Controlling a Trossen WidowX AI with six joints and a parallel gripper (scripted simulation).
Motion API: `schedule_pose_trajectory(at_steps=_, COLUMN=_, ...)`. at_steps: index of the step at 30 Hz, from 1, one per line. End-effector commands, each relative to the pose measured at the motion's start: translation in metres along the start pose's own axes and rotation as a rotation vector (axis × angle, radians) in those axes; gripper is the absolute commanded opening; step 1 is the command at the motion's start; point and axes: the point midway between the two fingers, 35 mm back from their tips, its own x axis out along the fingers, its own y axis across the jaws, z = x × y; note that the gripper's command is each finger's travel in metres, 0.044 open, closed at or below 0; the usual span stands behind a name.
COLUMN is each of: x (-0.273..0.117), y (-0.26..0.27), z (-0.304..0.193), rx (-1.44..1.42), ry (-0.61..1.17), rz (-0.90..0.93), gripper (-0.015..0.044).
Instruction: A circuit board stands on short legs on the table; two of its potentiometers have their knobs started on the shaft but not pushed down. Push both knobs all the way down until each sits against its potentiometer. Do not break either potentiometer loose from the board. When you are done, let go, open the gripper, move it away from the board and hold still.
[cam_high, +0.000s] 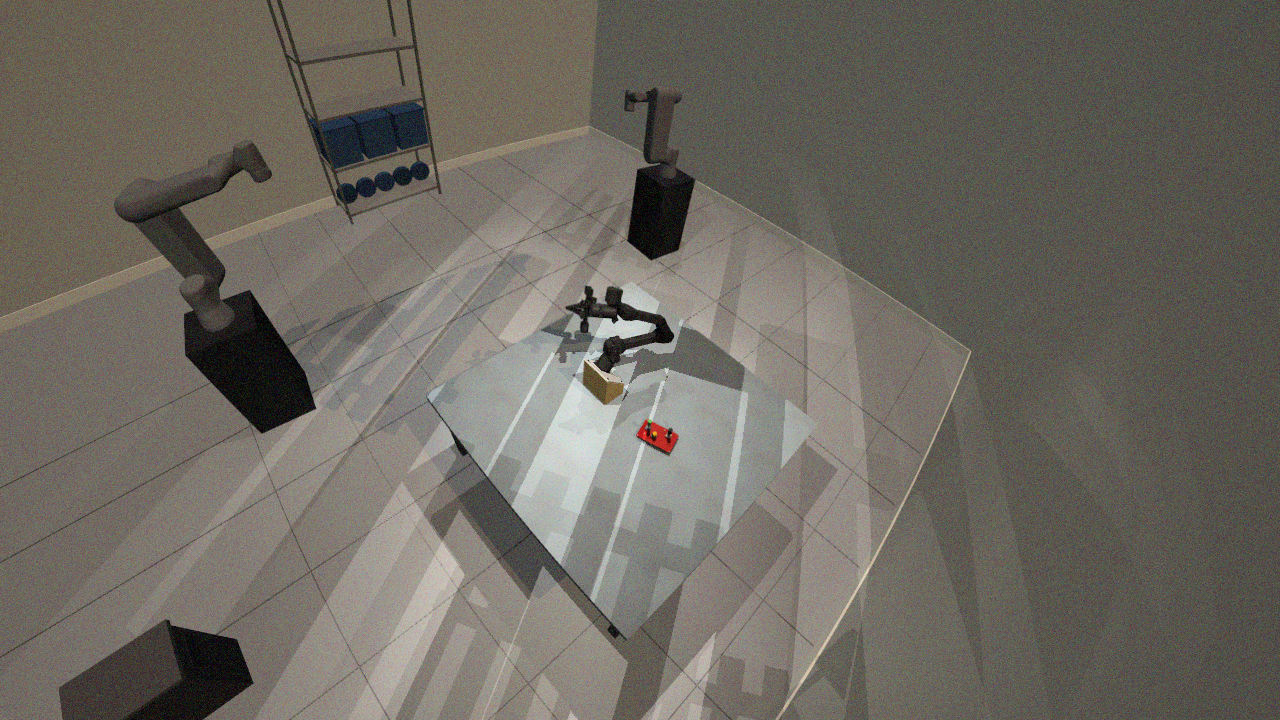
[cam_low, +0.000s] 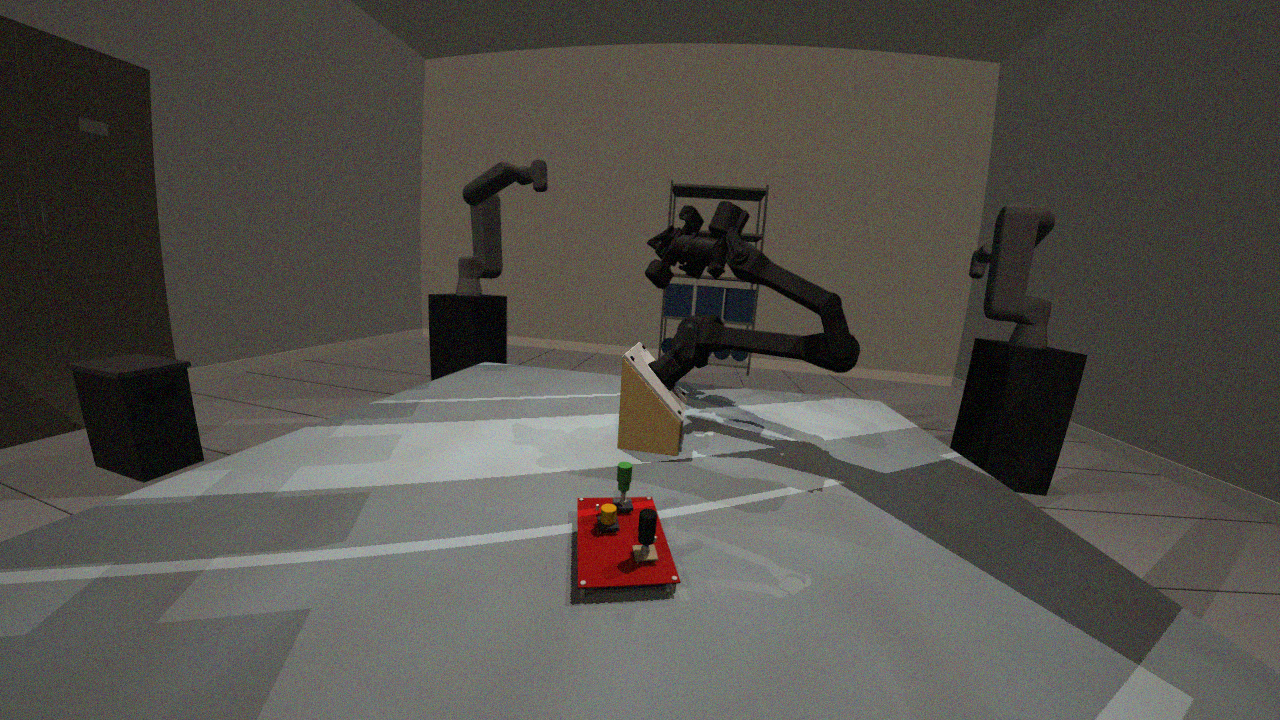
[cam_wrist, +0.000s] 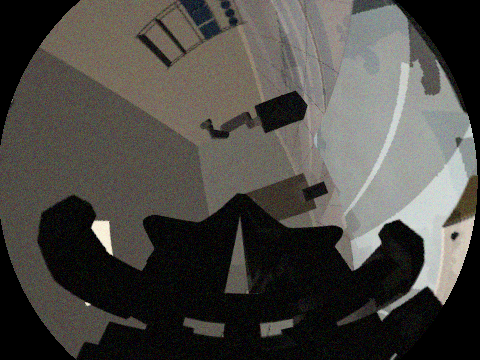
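Note:
The red circuit board (cam_high: 661, 445) (cam_low: 601, 565) stands on short legs on the table (cam_high: 501, 438) (cam_low: 358, 626). A green knob (cam_low: 623, 475) stands high at its far end, with bare shaft showing below it. A black knob (cam_low: 647, 526) stands upright near the near right corner, also with shaft showing above a tan potentiometer (cam_low: 644, 554). A yellow knob (cam_low: 608, 514) sits low on its potentiometer. My gripper (cam_high: 570, 308) (cam_wrist: 240, 198) is shut and empty, raised well away from the board behind the arm's mount. The board is not seen in the wrist view.
My arm is mounted on a wooden wedge (cam_high: 599, 385) (cam_low: 648, 413) standing between the gripper and the board. Two grey arms on black pedestals (cam_high: 250, 367) (cam_high: 659, 214), a shelf rack (cam_low: 718, 192) and a dark box (cam_low: 138, 416) stand beyond the table.

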Motion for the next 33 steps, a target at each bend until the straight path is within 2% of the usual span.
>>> schedule_pose_trajectory(at_steps=1, x=0.002, y=-0.004, z=-0.020, rx=-0.108, ry=0.077, rz=-0.049, gripper=0.0000)
schedule_pose_trajectory(at_steps=16, x=-0.002, y=-0.029, z=-0.094, rx=-0.507, ry=0.372, rz=-0.197, gripper=0.0000)
schedule_pose_trajectory(at_steps=33, x=-0.028, y=-0.073, z=-0.164, rx=-0.907, ry=0.700, rz=-0.307, gripper=0.0000)
